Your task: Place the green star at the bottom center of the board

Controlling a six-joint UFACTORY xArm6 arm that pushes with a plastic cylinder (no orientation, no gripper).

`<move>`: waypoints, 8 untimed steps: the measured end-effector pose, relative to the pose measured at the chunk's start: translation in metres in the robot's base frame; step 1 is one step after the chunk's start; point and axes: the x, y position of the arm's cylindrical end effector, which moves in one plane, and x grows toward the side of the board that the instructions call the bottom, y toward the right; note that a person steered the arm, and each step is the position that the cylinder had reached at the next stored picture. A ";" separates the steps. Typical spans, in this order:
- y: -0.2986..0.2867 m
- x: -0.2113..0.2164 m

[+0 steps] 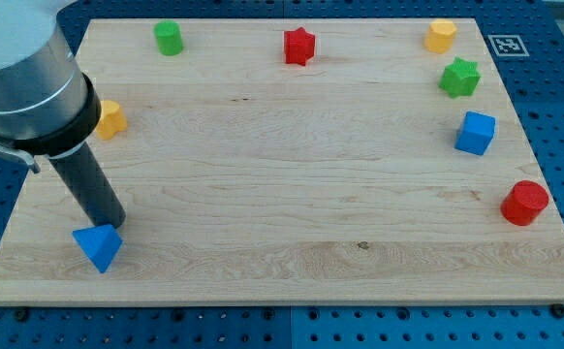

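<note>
The green star (459, 78) lies near the board's right edge, towards the view's top. My tip (110, 223) rests at the board's lower left, far from the star, touching or just above the blue triangular block (98, 246). The rod rises from there to the arm's grey body at the view's top left.
The wooden board (282, 281) also holds a green cylinder (169, 38) at top left, a red star (299, 46) at top centre, a yellow block (440, 35) at top right, a yellow block (111, 118) at the left, a blue cube (475, 133) and a red cylinder (524, 203) at the right.
</note>
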 end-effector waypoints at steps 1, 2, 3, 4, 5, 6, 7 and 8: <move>0.000 0.000; 0.028 -0.014; 0.098 -0.027; 0.156 -0.035; 0.180 -0.041; 0.201 -0.064; 0.220 -0.102; 0.246 -0.159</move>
